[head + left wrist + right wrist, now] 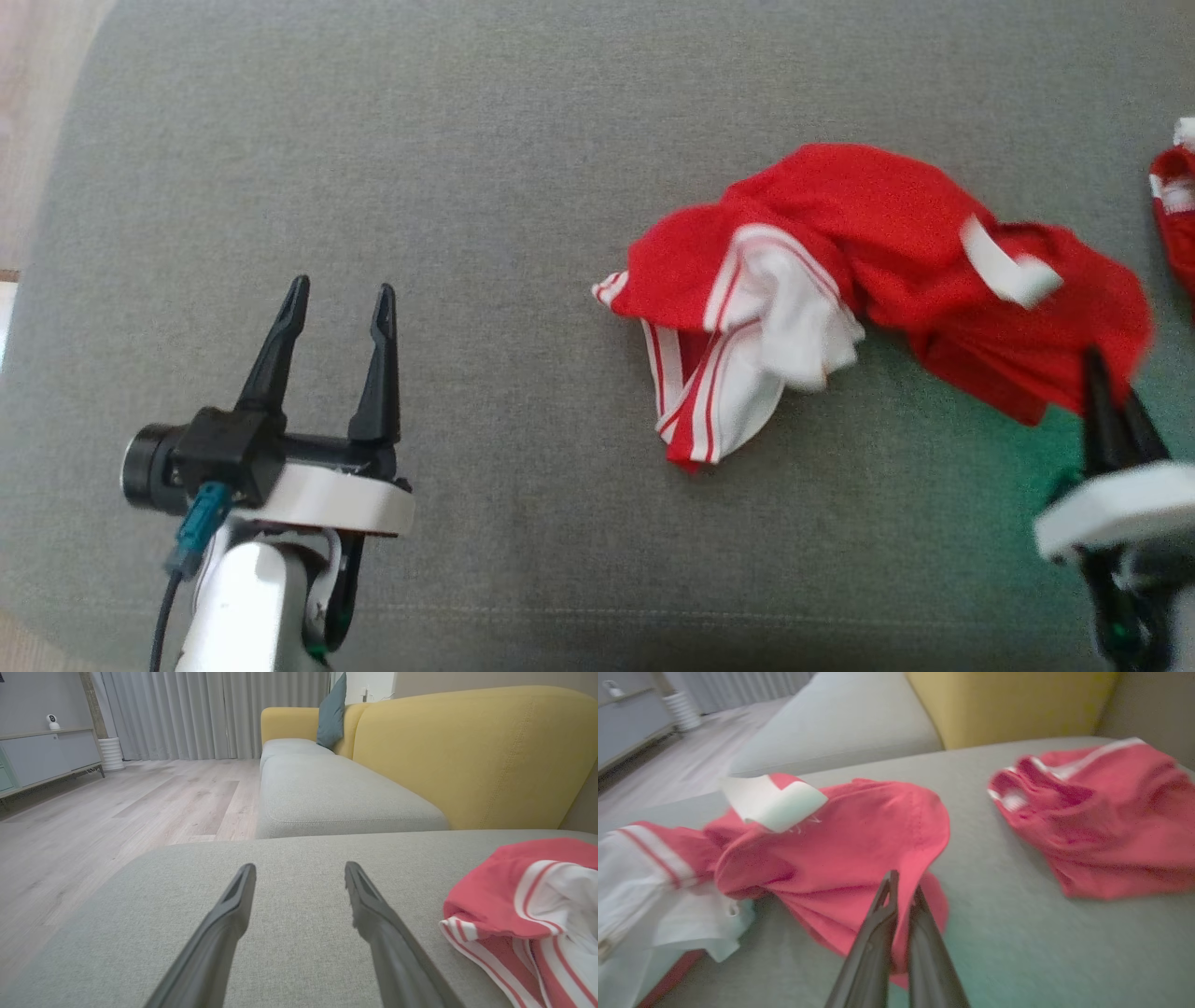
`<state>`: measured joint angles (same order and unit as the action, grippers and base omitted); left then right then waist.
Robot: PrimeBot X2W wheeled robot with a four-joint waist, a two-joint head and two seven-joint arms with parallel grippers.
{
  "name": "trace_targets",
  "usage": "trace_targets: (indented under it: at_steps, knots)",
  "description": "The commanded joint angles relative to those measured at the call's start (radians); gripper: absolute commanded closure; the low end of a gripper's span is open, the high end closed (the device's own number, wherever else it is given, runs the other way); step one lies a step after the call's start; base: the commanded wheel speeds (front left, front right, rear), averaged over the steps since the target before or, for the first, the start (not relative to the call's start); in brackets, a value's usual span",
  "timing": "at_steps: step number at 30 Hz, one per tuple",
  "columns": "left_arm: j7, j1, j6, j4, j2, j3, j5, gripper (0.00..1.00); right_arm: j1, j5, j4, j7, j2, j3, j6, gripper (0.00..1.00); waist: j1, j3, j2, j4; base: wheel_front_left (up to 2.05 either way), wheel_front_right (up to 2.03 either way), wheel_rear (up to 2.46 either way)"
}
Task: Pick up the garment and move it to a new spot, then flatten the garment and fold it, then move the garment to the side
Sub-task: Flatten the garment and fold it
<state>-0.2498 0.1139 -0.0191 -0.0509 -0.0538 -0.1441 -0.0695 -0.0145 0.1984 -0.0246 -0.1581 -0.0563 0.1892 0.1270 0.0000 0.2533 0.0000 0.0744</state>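
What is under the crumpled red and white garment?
The grey sofa cushion shows around the garment, which lies on it. Anything beneath its bunched folds is covered and cannot be seen.

Soft even daylight; garment (840, 858) motion-blurred in right wrist view; left wrist view sharp.

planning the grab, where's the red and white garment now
In the head view the garment lies crumpled right of centre on the grey cushion, its near right edge pinched by the right gripper.
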Motion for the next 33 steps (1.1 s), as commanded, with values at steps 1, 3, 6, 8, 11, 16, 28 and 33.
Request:
trace_targets:
  at_steps: [1, 3, 6, 8, 11, 16, 28, 33]
  knots:
    - [-0.012, 0.03, -0.004, 0.04, -0.01, 0.042, 0.012, 0.0, -0.006, 0.011, -0.04, 0.015, -0.003, 0.007, 0.004, 1.0, 0.0, 0.003, 0.0, -0.006, 0.0, 0.0, 0.0]
    - [-0.012, 0.03, -0.003, 0.043, -0.013, 0.047, 0.013, 0.0, 0.021, 0.036, -0.025, 0.032, 0.003, 0.045, 0.004, 1.0, 0.0, 0.008, 0.0, -0.013, 0.0, 0.0, 0.0]
    - [-0.012, 0.027, -0.002, 0.046, -0.018, 0.055, 0.016, 0.0, 0.034, 0.083, 0.014, 0.058, 0.005, 0.055, 0.004, 1.0, 0.0, 0.012, 0.0, -0.024, 0.0, 0.0, 0.0]
    - [-0.012, 0.025, -0.002, 0.047, -0.021, 0.059, 0.017, 0.0, 0.029, 0.1, 0.041, 0.077, 0.006, 0.043, 0.004, 1.0, 0.0, 0.015, 0.0, -0.028, 0.0, 0.0, 0.0]
    - [-0.012, 0.021, -0.003, 0.046, -0.023, 0.061, 0.018, 0.0, 0.015, 0.12, 0.074, 0.106, 0.006, 0.018, 0.004, 0.0, 0.0, 0.014, 0.0, -0.032, 0.0, 0.0, 0.0]
    - [-0.012, 0.014, 0.0, 0.053, -0.021, 0.063, 0.016, 0.0, 0.01, 0.077, 0.046, 0.209, 0.006, -0.023, 0.004, 0.0, 0.0, 0.004, 0.0, -0.032, 0.0, 0.0, 0.0]
    - [-0.012, -0.046, 0.017, 0.076, -0.018, 0.079, 0.013, 0.0, 0.077, -0.063, -0.131, 0.313, -0.004, -0.1, 0.004, 0.0, 0.0, -0.066, 0.0, -0.03, 0.0, 0.0, 0.0]
    - [-0.012, -0.07, 0.017, 0.081, -0.018, 0.075, 0.017, 0.0, 0.086, -0.077, -0.156, 0.282, -0.004, -0.145, 0.004, 0.0, 0.0, -0.083, 0.0, -0.029, 0.0, 0.0, 0.0]
